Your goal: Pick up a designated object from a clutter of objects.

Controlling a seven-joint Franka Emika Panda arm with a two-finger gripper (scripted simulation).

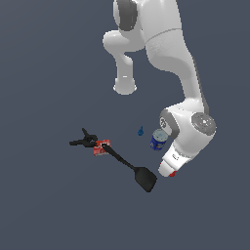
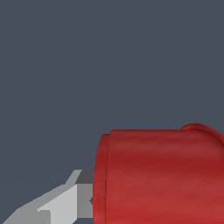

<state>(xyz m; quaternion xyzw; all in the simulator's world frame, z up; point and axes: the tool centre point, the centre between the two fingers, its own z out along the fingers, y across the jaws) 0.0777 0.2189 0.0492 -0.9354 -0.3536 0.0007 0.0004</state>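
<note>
Seemingly the red cup (image 2: 162,175) is clamped sideways in the claw (image 1: 171,173); it should be raised straight, clear of the blue-white can (image 1: 158,140).

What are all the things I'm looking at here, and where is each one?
red cup: one, bright red, fills much of the wrist view right beside a finger; in the exterior view only a red speck shows under the arm's tip.
can: one, blue and white, beside the arm's lower end.
tiny piece: one, blue, just to the exterior view's left of the can.
spatula: one, black, lying diagonally, blade toward the arm.
box: one, red and white, at the spatula's handle end.
clamp: one, black, at the box's far side from the spatula blade.
arm: one, white, reaching down from above.
end effector: one, white, low beside the cup; grip cannot be told.
</note>
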